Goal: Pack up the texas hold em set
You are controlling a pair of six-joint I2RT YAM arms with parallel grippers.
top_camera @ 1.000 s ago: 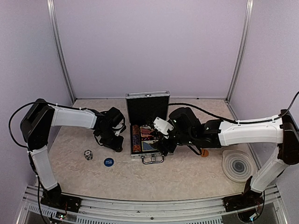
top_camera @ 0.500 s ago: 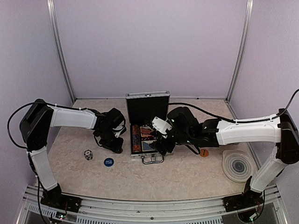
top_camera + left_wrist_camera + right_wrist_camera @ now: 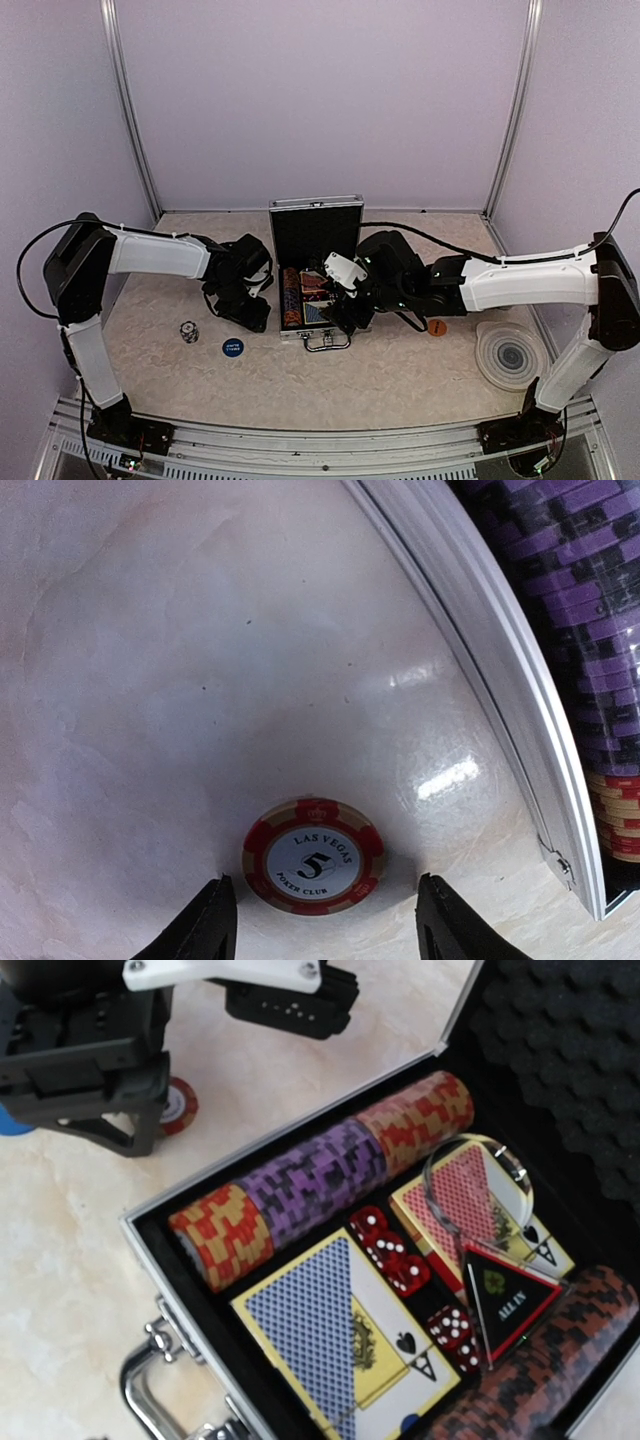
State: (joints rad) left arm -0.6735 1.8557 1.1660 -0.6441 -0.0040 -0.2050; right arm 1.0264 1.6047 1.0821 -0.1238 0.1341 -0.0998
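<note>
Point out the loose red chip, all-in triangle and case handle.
red chip (image 3: 313,855): left wrist view, white centre.
all-in triangle (image 3: 507,1305): right wrist view, black face.
case handle (image 3: 131,1390): right wrist view, metal loop.

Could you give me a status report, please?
Left gripper, jaws open, straddling loose red chip outside case. Right gripper open over case. Nothing in the way.

chip (image 3: 313,856) is lying on the tabletop (image 3: 150,660) just left of the case (image 3: 315,232) | card decks (image 3: 310,1330) are lying inside | coaster (image 3: 510,355) is lying far right
</note>
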